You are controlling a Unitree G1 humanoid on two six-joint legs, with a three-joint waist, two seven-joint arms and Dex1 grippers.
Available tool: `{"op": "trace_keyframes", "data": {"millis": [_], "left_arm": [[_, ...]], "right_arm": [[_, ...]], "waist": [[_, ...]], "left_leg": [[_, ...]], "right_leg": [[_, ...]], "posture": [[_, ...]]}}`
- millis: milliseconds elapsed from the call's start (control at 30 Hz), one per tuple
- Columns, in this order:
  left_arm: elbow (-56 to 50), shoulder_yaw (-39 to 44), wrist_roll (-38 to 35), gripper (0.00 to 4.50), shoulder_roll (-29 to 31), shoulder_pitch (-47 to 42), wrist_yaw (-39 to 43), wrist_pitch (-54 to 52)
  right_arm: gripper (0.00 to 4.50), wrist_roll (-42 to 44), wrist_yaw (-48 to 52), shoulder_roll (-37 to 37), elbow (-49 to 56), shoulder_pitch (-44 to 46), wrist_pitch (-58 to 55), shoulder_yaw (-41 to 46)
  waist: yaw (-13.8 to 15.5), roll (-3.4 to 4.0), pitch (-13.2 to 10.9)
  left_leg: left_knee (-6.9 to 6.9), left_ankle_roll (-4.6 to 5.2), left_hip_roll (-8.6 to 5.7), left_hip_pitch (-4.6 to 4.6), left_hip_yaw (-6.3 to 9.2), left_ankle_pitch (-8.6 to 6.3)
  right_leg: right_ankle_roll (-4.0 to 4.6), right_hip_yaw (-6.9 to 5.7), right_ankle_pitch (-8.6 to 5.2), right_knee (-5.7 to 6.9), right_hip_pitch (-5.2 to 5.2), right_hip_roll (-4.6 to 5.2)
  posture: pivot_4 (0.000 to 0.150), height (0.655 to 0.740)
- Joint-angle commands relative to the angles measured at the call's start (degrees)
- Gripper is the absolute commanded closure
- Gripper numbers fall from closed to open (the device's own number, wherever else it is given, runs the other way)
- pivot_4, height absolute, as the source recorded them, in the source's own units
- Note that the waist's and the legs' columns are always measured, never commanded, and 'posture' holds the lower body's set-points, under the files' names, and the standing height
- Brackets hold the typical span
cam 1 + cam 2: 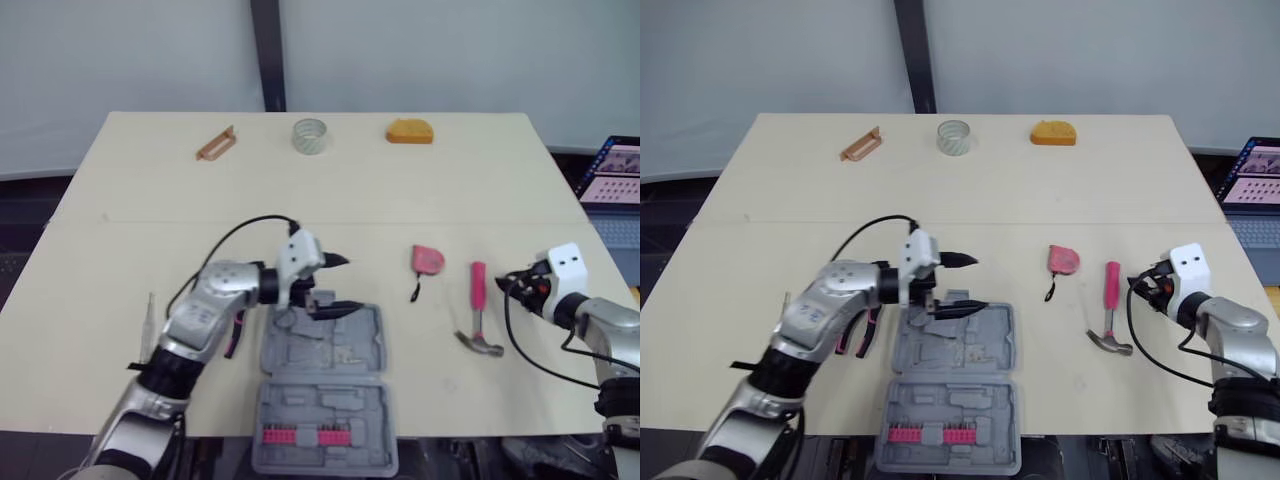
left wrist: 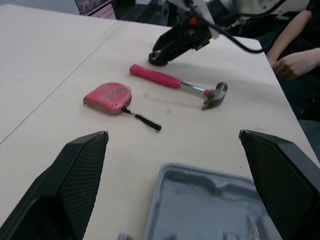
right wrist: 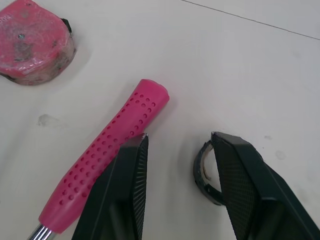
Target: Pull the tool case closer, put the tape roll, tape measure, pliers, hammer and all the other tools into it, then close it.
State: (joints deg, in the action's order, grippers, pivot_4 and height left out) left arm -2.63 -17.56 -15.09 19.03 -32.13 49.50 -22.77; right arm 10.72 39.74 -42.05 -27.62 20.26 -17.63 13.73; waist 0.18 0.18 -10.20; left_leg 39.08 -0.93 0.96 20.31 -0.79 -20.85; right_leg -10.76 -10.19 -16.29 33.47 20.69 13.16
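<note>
tool case [image 1: 300, 400] | open flat | pink bits [image 1: 305, 435] in near half | hammer [image 1: 478, 315] outside

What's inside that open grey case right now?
The tool case holds a row of pink bits in its near half; the far half shows moulded slots. The left end effector hides part of its far edge.

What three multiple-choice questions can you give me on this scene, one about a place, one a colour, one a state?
1. Where on the table is the tape roll? A. far edge B. near edge C. middle
2. What colour is the handle of the hammer? A. yellow B. pink C. black
3. How is the tool case? A. shut B. standing on end C. open, lying flat
Answers: 1 A, it sits near the far edge; 2 B, the grip is pink; 3 C, both halves lie spread, insides up.
</note>
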Motion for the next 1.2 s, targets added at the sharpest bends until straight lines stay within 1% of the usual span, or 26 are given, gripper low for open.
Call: {"op": "trace_keyframes", "data": {"millis": [33,300,967,1000,1033,1100,1133,1200], "left_arm": [[1.4,-1.02,1.48,0.0,-2.83,-2.09,-0.92,2.37],[3.41,-2.06,4.39,0.0,-5.74,-3.3,-1.9,5.13],[2.32,-2.1,5.09,0.0,-6.23,-2.74,-1.71,4.94],[2.25,-2.09,5.07,0.0,-6.17,-2.7,-1.66,4.92],[2.21,-2.09,5.07,0.0,-6.13,-2.68,-1.63,4.9],[2.16,-2.09,5.07,0.0,-6.06,-2.7,-1.57,4.86],[2.16,-2.08,5.07,0.0,-6.03,-2.72,-1.55,4.84],[2.14,-2.1,5.08,0.0,-6.02,-2.79,-1.52,4.78]], "right_arm": [[2.36,-0.65,-0.85,-0.65,-1.32,1.01,1.03,0.16],[2.36,-2.12,-1.32,-1.02,-4.25,2.21,0.64,-0.29],[2.36,-3.81,-2.51,-0.66,-7.72,4.4,1.91,-2.04],[2.91,-3.91,-2.48,-0.65,-7.86,4.41,2.0,-2.06],[3.19,-3.97,-2.46,-0.64,-8.02,4.44,2.08,-2.06],[4.12,-4.07,-2.46,-0.62,-8.19,4.46,2.3,-2.05],[4.47,-4.08,-2.45,-0.59,-8.22,4.47,2.31,-2.05],[4.47,-4.1,-2.47,-0.55,-8.29,4.5,2.39,-2.0]], "waist": [[-0.16,0.0,0.0],[-0.27,0.0,0.0],[-0.23,0.0,0.0],[-0.24,0.0,0.0],[-0.23,0.0,0.0],[-0.23,0.0,0.0],[-0.21,0.0,0.0],[-0.21,0.0,0.0]], "left_leg": [[-0.01,0.0,0.0,0.0,0.0,0.0],[-0.02,0.0,0.01,-0.01,0.0,0.0],[-0.01,0.01,0.01,0.0,0.01,0.0],[-0.01,0.01,0.01,0.0,0.01,0.0],[-0.01,0.01,0.01,0.0,0.0,0.0],[-0.01,0.01,0.01,0.0,0.01,0.0],[-0.01,0.01,0.01,0.0,0.01,0.0],[0.0,0.01,0.01,0.0,0.01,0.0]], "right_leg": [[0.0,0.0,0.0,0.0,0.0,-0.01],[0.0,0.0,0.0,0.0,0.0,-0.01],[0.0,0.0,0.0,-0.01,-0.01,-0.01],[0.0,0.0,0.0,-0.01,-0.01,-0.01],[0.0,0.0,0.0,-0.02,-0.01,-0.01],[0.0,0.0,0.0,-0.01,-0.01,-0.01],[0.0,0.0,0.0,-0.01,-0.01,-0.01],[0.0,0.0,0.0,-0.01,-0.01,-0.01]], "posture": [[0.15,0.74],[0.15,0.74],[0.15,0.74],[0.15,0.74],[0.15,0.74],[0.15,0.74],[0.15,0.74],[0.15,0.74]]}}
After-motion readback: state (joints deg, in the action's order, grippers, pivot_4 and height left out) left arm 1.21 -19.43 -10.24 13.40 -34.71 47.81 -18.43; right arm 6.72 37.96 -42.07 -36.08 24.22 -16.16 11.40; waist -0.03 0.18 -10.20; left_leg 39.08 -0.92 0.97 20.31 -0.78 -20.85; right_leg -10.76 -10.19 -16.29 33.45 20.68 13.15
